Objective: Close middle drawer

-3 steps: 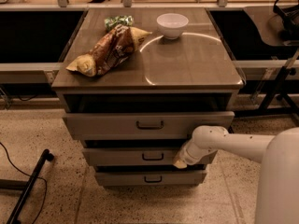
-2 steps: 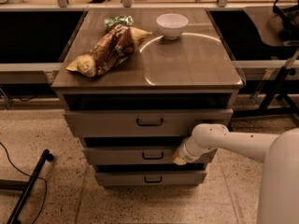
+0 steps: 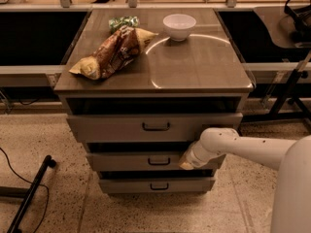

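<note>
The middle drawer (image 3: 146, 161) is grey-tan with a small dark bail handle (image 3: 159, 161). It sits second in a three-drawer cabinet and stands a little out, with a dark gap above its front. My white arm reaches in from the right. My gripper (image 3: 186, 162) is at the drawer's front face, right of the handle, pressed against it.
The top drawer (image 3: 154, 126) is pulled out furthest; the bottom drawer (image 3: 156, 185) stands slightly out. On the cabinet top (image 3: 194, 62) lie a brown chip bag (image 3: 114, 52), a green packet (image 3: 122, 22) and a white bowl (image 3: 179, 26). A black stand leg (image 3: 29, 193) lies on the floor at left.
The arm and gripper have shifted slightly up against the middle drawer's front; the drawer looks a little further in.
</note>
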You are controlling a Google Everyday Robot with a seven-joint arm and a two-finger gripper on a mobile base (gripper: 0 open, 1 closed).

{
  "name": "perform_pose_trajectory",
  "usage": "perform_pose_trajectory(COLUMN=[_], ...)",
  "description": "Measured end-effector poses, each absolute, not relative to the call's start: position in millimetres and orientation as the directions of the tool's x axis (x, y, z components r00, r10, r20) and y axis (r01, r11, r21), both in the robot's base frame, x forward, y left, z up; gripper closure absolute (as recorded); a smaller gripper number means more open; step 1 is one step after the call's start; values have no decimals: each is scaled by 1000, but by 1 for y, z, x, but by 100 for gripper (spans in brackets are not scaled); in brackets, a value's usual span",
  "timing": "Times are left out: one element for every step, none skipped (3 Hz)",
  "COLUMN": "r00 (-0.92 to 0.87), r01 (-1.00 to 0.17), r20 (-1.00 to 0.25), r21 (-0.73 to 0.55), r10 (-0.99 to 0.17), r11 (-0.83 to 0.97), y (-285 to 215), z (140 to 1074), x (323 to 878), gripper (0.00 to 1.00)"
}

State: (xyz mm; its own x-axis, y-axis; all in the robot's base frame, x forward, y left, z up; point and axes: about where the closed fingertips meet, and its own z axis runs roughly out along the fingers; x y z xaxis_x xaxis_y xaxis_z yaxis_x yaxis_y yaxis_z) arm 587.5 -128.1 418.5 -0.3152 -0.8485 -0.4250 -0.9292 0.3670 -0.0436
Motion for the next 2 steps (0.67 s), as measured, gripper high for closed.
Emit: perform_pose_trajectory(r00=[-310,-316], r01=[-937,-936], r20=[-447,-452], r21=[-5,3], r10=[-839,-834], r11=[349,353], y=[-134,-142], z=[422,421], x=[549,538], gripper=[82,60])
